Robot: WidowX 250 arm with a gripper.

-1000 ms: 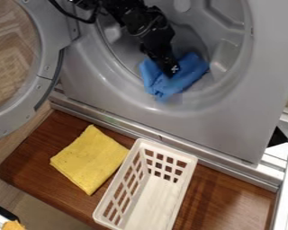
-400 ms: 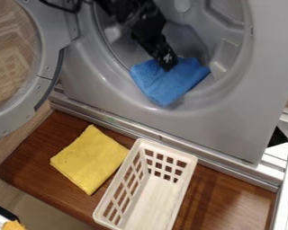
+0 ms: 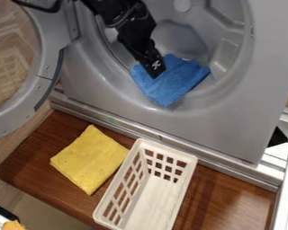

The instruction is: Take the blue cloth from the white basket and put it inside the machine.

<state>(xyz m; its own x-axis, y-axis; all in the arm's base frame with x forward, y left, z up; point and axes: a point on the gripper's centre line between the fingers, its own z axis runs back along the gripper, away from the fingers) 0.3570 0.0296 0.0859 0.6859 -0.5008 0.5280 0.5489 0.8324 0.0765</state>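
Note:
At the machine's round opening hangs my black gripper [image 3: 155,71], in front of the upper left part of the blue cloth [image 3: 173,83]. The cloth lies spread over the lower inside of the grey machine [image 3: 209,128], its lower corner on the opening's rim. I cannot tell whether the gripper touches the cloth. The white basket [image 3: 145,146] stands on the brown wooden surface below the machine with nothing inside it.
A folded yellow cloth [image 3: 89,159] lies left of the basket. The machine's round door [image 3: 45,85] stands open on the left. A metal rail [image 3: 152,136] runs between machine and wooden surface.
The gripper has moved left over the cloth. The blue cloth went from bunched up around the gripper to lying flatter and wider, and its upper part now shows to the gripper's right.

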